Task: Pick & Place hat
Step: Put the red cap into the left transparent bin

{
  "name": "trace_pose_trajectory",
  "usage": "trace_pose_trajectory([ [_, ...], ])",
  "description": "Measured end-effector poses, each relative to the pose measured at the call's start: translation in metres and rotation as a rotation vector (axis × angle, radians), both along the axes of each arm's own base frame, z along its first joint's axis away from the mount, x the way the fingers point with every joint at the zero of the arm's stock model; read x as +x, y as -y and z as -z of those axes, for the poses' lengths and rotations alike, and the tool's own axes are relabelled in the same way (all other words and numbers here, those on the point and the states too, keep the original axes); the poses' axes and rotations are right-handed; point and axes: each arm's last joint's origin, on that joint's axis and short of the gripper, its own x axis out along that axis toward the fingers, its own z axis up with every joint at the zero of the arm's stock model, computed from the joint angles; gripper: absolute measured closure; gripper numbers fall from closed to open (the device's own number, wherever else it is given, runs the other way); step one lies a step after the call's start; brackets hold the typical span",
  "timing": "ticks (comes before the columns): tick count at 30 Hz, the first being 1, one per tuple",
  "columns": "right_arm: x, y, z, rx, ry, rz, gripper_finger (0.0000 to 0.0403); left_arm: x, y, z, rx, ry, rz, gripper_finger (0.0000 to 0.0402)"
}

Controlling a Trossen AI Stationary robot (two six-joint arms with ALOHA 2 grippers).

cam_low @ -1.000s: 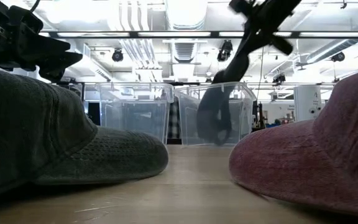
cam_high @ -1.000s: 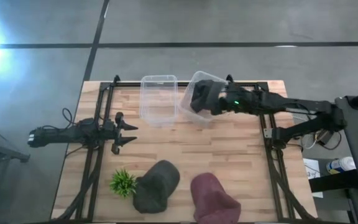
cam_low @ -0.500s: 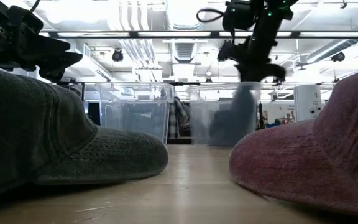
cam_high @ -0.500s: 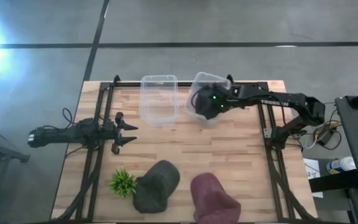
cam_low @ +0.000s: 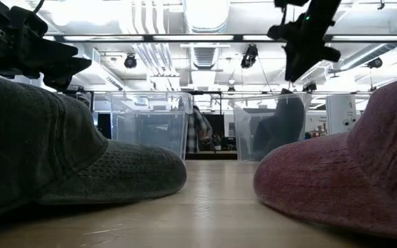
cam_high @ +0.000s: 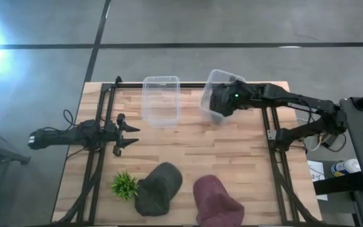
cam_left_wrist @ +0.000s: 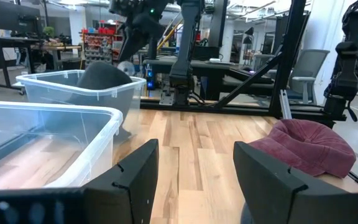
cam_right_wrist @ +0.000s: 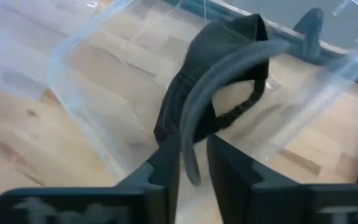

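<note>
Your right pincer (cam_right_wrist: pixel 191 163) is starting to open on the dark hat's (cam_right_wrist: pixel 213 81) brim inside the clear bin (cam_high: pixel 221 94); your left pincer (cam_high: pixel 130 134) waits, fingers spread, over the counter (cam_high: pixel 232 151).

The middle of the table (cam_high: pixel 194 142) lies bare, a wide lane running from 9 to 3 o'clock where a gripper could pass freely. At 12 o'clock two clear bins block the far edge: an upright bin (cam_high: pixel 161 99) and, just toward 1 o'clock, a tilted bin (cam_high: pixel 220 94) with the right gripper (cam_high: pixel 217 103) and a dark cap (cam_right_wrist: pixel 213 78) filling it. A narrow gap separates the bins. The left gripper (cam_high: pixel 131 135) occupies 9 o'clock. Along 6 o'clock, a small plant (cam_high: pixel 124 184), a grey hat (cam_high: pixel 158 188) and a maroon hat (cam_high: pixel 215 202) crowd the near edge, plant touching grey hat.
</note>
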Motion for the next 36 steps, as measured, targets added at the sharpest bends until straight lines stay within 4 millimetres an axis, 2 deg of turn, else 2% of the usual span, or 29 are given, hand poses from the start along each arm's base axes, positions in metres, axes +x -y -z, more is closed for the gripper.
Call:
trace_pose_trajectory([
  [5,-0.014,-0.016,-0.017,-0.003,0.083,-0.086,0.0259,0.0,0.0,0.0,0.0,0.0,0.0,0.02],
  [9,-0.02,-0.043,-0.029,0.08,0.172,-0.351,0.0223,0.0,0.0,0.0,0.0,0.0,0.0,0.02],
  [12,-0.02,-0.065,-0.023,0.251,0.196,-0.559,0.0214,0.0,0.0,0.0,0.0,0.0,0.0,0.02],
  [17,-0.003,-0.1,0.012,0.428,0.112,-0.764,0.0222,0.0,0.0,0.0,0.0,0.0,0.0,0.02],
  [20,0.017,-0.11,0.033,0.484,0.133,-0.837,0.0228,0.0,0.0,0.0,0.006,0.0,0.0,0.02],
  [25,0.058,-0.119,0.065,0.587,0.201,-0.979,0.0232,0.0,0.0,0.0,0.046,0.0,-0.007,0.02],
  [30,0.091,-0.123,0.105,0.646,0.116,-1.081,0.0232,0.0,0.0,0.0,-0.02,0.001,-0.008,0.02],
  [36,0.125,-0.129,0.142,0.77,0.062,-1.18,0.0231,0.0,0.0,0.0,-0.044,0.001,-0.008,0.02],
])
